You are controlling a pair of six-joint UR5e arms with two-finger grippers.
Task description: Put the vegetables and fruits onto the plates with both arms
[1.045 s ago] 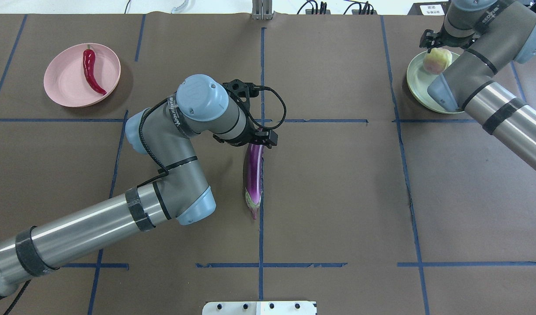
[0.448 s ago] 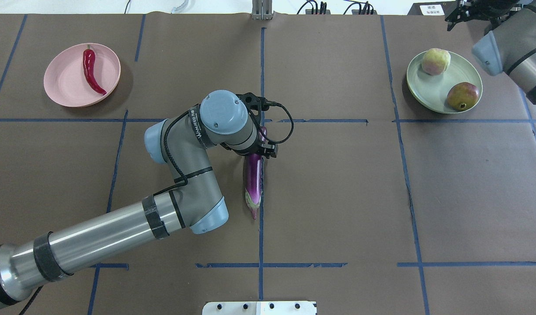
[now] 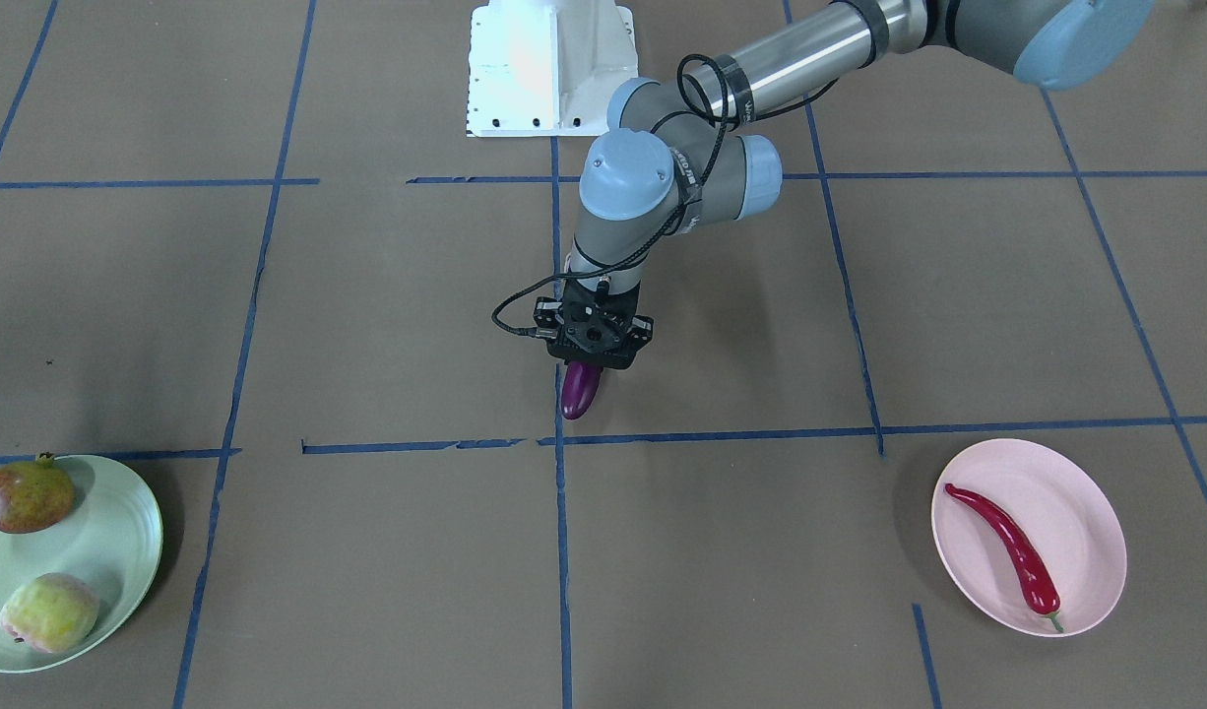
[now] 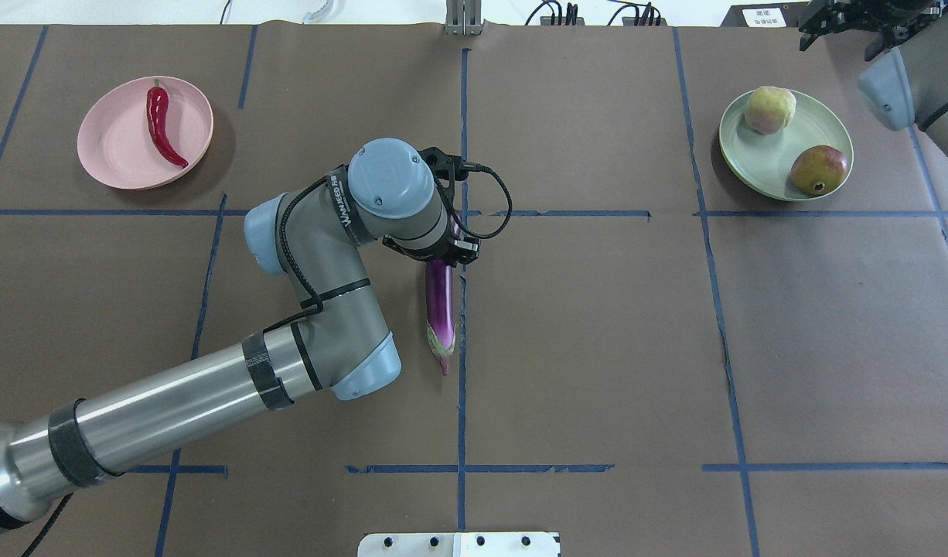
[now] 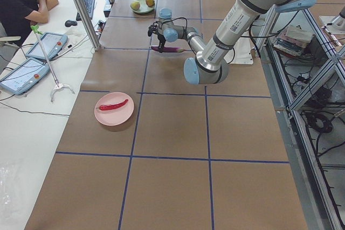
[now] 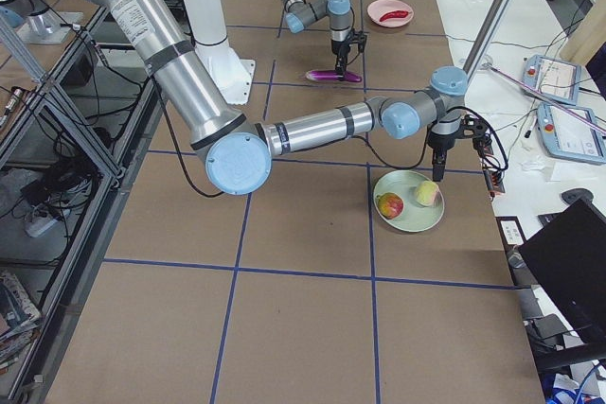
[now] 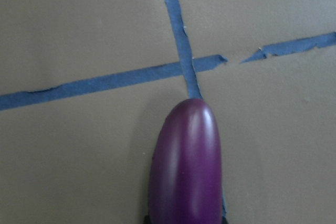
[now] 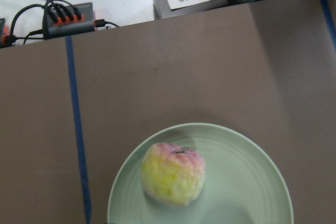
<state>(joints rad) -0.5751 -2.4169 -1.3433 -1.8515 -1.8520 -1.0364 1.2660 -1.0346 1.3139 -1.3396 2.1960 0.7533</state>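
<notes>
Left gripper [image 3: 586,362] points down at the middle of the brown table [image 4: 598,348]. Its two fingers are squeezed on the round end of the purple eggplant [image 4: 440,298]. The eggplant is long and shiny. It runs just beside a blue tape line [image 4: 462,402], and its green cap points toward the robot. The round tip sticks out past the gripper on the far side. I cannot tell if the eggplant is up off the table or resting on it.

The right gripper [image 6: 437,173] hangs in the air by the pale green plate [image 4: 760,158], over the side where the peach [image 4: 770,109] sits. It holds nothing. Its fingers are wide apart.

The peach and the pomegranate [image 4: 818,169] both sit on the green plate, a little apart from each other. The peach is on the far side and the pomegranate is nearer the robot.

The red chili pepper [image 4: 161,126] lies on the pale pink plate [image 4: 110,151], way over on the robot's left.
</notes>
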